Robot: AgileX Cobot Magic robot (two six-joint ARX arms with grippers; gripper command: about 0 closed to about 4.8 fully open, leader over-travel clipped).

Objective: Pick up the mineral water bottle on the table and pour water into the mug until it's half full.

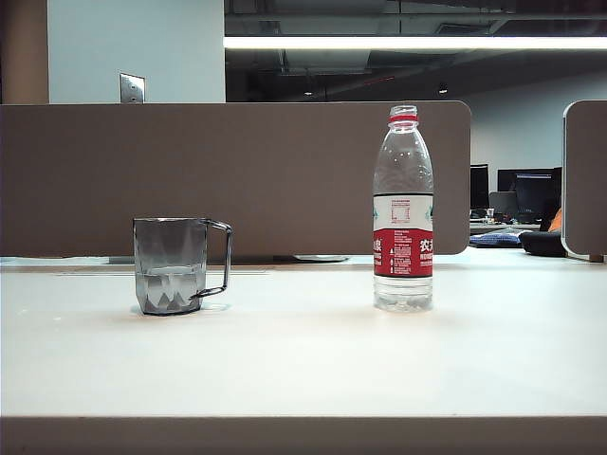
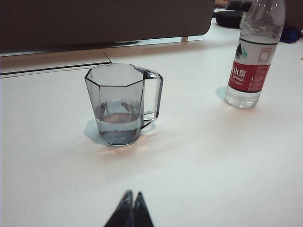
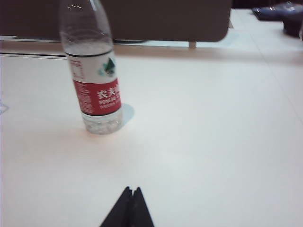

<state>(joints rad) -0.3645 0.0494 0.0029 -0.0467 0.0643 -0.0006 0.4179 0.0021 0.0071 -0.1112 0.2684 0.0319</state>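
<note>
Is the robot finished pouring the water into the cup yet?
Looks finished. The mug holds water near halfway. The mineral water bottle stands upright on the table, apart from it. The left claw and right claw are shut, holding nothing. Nothing seems left.

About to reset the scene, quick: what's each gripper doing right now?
Left gripper: closed, empty, back from the mug.
Right gripper: closed, empty, back from the mineral water bottle.

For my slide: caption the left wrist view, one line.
Left hand, shut, hangs short of the part-filled mug; bottle upright beyond.
</note>
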